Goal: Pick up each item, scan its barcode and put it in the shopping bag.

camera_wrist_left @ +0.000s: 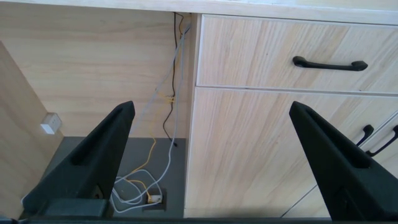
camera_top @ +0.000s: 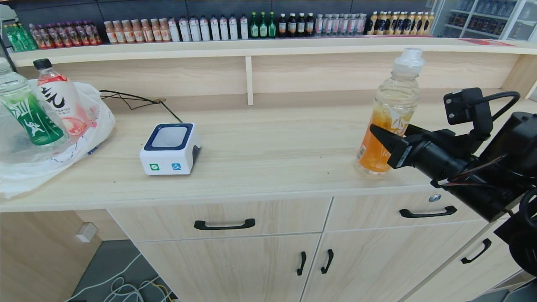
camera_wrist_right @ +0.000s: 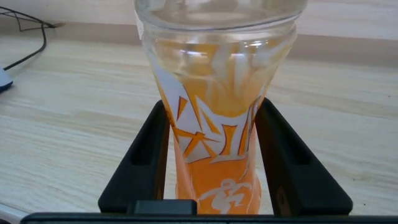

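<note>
Orange bottle stands on the right part of the table, my right tool around its waist; my left tool, fingers wide apart, faces the cabinet.

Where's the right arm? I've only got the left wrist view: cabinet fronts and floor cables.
Observer: Right end effector is around the waist of an orange bottle that stands on the counter, on the robot's right.
Operator: Scanner?
Observer: White scanner sits mid-counter, well to the left of that bottle.
Operator: Bag?
Observer: Shopping bag is at the counter's far left, with a green-label bottle and a pink-label bottle upright in it.
</note>
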